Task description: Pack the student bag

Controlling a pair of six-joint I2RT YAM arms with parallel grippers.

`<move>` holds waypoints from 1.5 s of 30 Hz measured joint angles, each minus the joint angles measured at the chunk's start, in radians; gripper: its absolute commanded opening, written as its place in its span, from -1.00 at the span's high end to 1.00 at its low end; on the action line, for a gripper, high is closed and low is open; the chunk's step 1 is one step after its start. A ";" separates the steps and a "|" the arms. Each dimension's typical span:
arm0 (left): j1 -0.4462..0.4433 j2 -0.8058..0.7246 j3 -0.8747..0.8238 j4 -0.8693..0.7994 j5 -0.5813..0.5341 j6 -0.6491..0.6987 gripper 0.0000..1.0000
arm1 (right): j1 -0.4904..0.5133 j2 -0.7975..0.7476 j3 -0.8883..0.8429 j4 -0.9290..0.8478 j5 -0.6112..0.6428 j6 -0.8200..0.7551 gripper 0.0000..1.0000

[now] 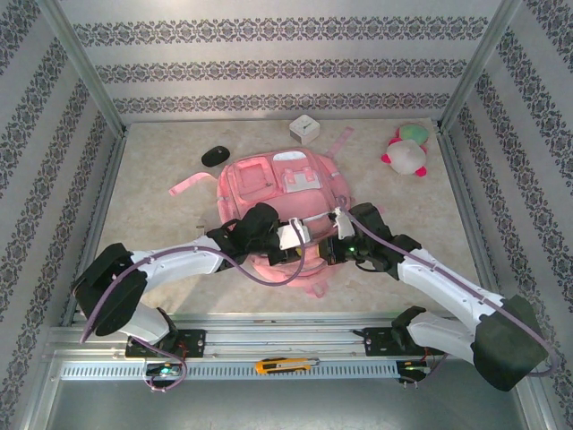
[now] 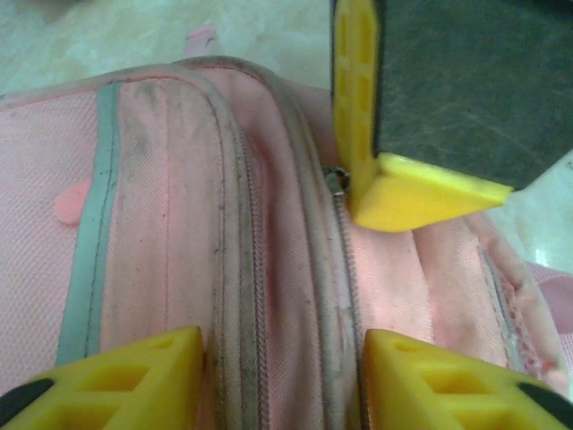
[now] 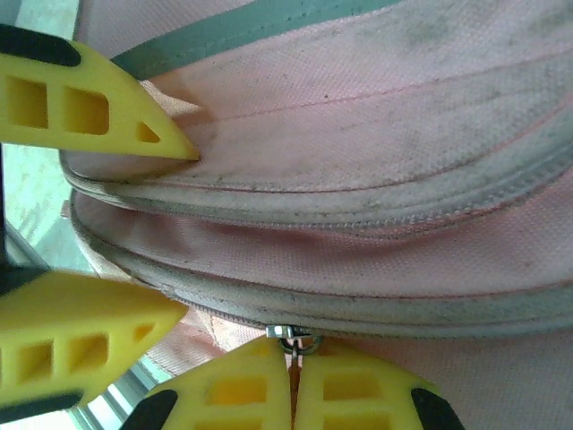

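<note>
The student bag, a large pink backpack with pale trim, lies flat in the middle of the table. Both grippers meet at its near edge. In the right wrist view my right gripper is shut on the small metal zipper pull of a closed zipper. My left gripper stands open astride a ridge of pink fabric with two zipper seams, one yellow finger on each side and close against it. The left wrist view also has the right gripper's yellow finger beside the zipper slider.
A black mouse lies behind the bag on the left and a white cube behind it. A pink-and-white plush toy sits at the back right. A box cutter rests on the front rail. Patterned walls close in three sides.
</note>
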 measured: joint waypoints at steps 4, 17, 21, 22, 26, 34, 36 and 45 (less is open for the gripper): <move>-0.006 -0.006 0.000 0.006 -0.027 0.011 0.99 | -0.063 -0.024 -0.017 0.026 -0.063 0.006 1.00; 0.100 -0.241 -0.031 -0.248 0.032 0.106 0.74 | -0.152 -0.019 -0.042 0.053 -0.215 -0.003 1.00; 0.112 -0.259 -0.034 -0.315 0.061 0.113 0.08 | -0.101 -0.005 -0.042 0.062 -0.215 0.004 1.00; 0.113 -0.257 -0.034 -0.319 0.068 0.108 -0.06 | -0.098 -0.005 -0.043 0.064 -0.214 0.008 1.00; 0.079 -0.208 0.011 -0.317 0.024 0.090 -0.29 | -0.090 -0.005 -0.050 0.074 -0.210 0.029 1.00; -0.020 -0.066 0.115 -0.227 -0.027 0.088 -0.39 | -0.088 -0.006 -0.053 0.080 -0.209 0.051 1.00; -0.032 -0.033 0.130 -0.217 -0.024 0.087 -0.39 | -0.088 -0.007 -0.053 0.083 -0.210 0.055 1.00; -0.045 0.035 0.141 -0.190 -0.034 0.068 0.65 | -0.087 -0.010 -0.053 0.097 -0.210 0.059 1.00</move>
